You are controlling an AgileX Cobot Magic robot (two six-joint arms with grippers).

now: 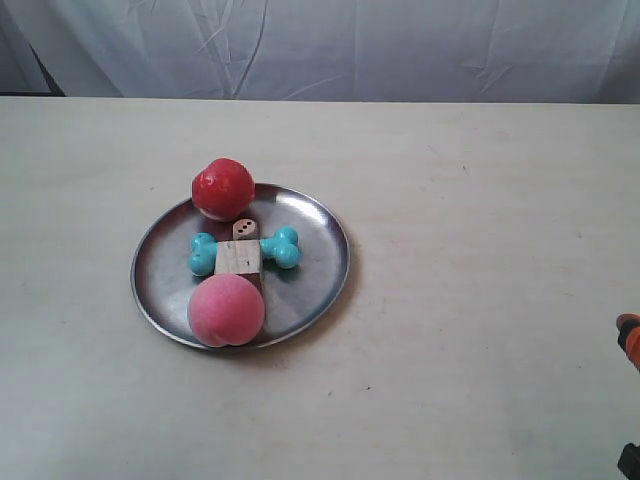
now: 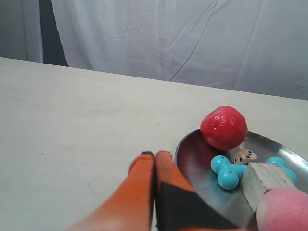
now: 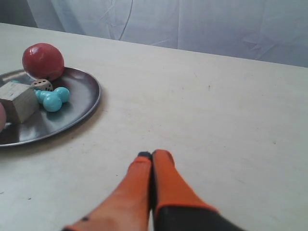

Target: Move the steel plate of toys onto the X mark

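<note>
The steel plate point(image 1: 320, 250) lies left of the table's middle in the exterior view. It holds a red apple point(image 1: 222, 188), a pink peach point(image 1: 226, 311), a teal bone point(image 1: 285, 248), a wooden cube point(image 1: 239, 258) and a small die point(image 1: 245, 229). My left gripper point(image 2: 155, 154) is shut and empty, its tips raised well above the table and short of the plate. My right gripper point(image 3: 151, 154) is shut and empty over bare table, well apart from the plate point(image 3: 82, 103). A tiny dark mark point(image 3: 209, 87) shows farther on; I cannot tell its shape.
A white curtain point(image 1: 320, 45) hangs behind the table's far edge. An orange part of the arm at the exterior view's right point(image 1: 628, 335) pokes in at the frame's edge. The pale tabletop point(image 1: 480, 280) stretches wide beside the plate.
</note>
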